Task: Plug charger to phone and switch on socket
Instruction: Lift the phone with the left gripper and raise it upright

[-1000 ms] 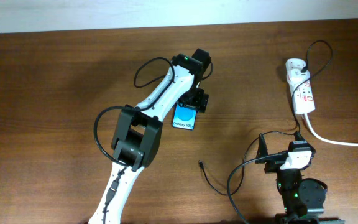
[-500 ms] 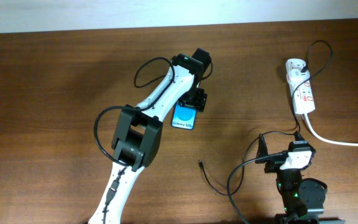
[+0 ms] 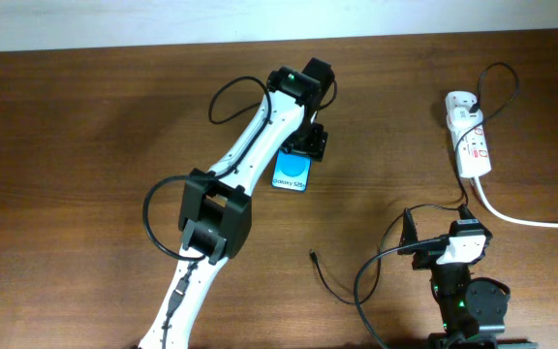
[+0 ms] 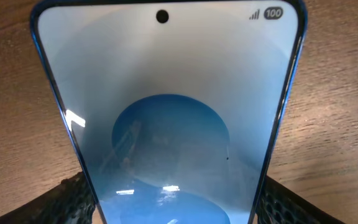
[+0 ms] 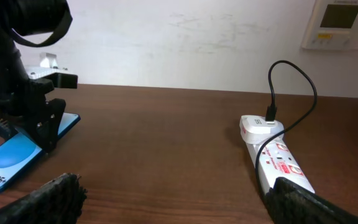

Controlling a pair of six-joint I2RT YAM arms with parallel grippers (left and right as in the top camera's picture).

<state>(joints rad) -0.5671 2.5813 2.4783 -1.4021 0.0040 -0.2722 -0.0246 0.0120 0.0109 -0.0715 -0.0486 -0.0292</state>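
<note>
In the middle of the surface [image 3: 85,145], our left fingers [image 4: 67,200] are clamped on the phone [image 3: 292,174]. Our right fingers [image 5: 51,198] sit spread apart, empty. The charger [image 3: 314,257] lies loose nearby, and the socket [image 3: 470,136] is off right.

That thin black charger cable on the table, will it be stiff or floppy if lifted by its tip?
Likely floppy: the charger lies in loose curves and arches up from the socket. Probably light, being so thin. Its connector tip looks small, so it may twist in a gripper.
</note>
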